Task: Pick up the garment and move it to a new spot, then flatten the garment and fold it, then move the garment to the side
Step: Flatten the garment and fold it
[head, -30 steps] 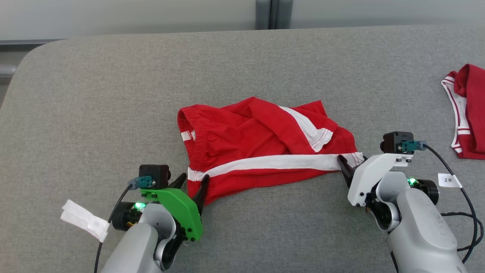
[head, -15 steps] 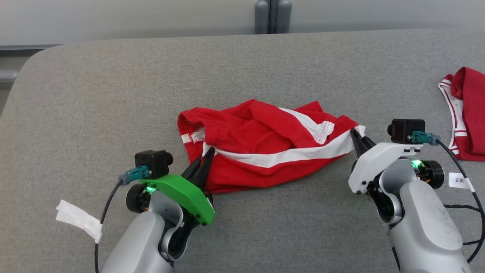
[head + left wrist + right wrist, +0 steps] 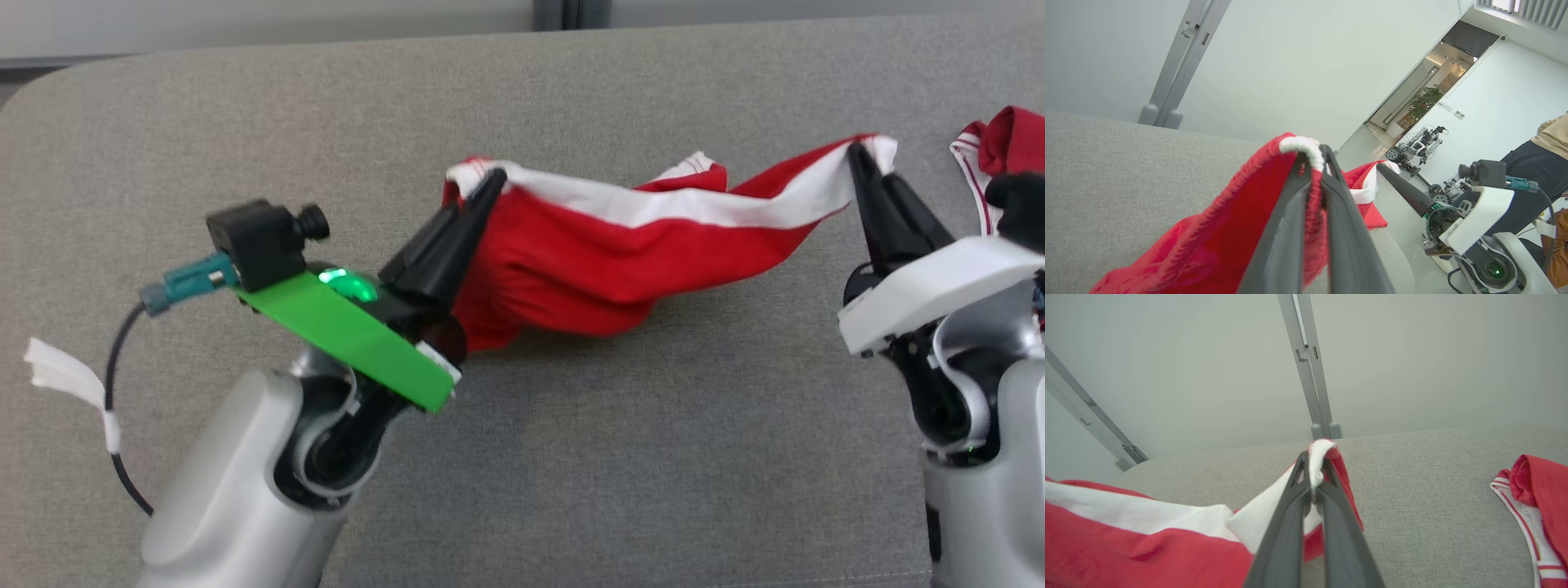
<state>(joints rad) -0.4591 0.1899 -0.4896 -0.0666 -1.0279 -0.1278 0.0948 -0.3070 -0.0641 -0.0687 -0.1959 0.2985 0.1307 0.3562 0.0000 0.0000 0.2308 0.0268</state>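
Your left gripper (image 3: 492,178) is pinched tight on one white-banded end of the garment (image 3: 588,261), with cloth squeezed between its fingers (image 3: 1286,212). Your right gripper (image 3: 859,153) is clamped just as tight on the opposite end of the white stripe. The garment hangs stretched between the two, its red middle sagging over the grey table (image 3: 245,106). A second red garment (image 3: 1012,131) lies just beyond your right gripper.
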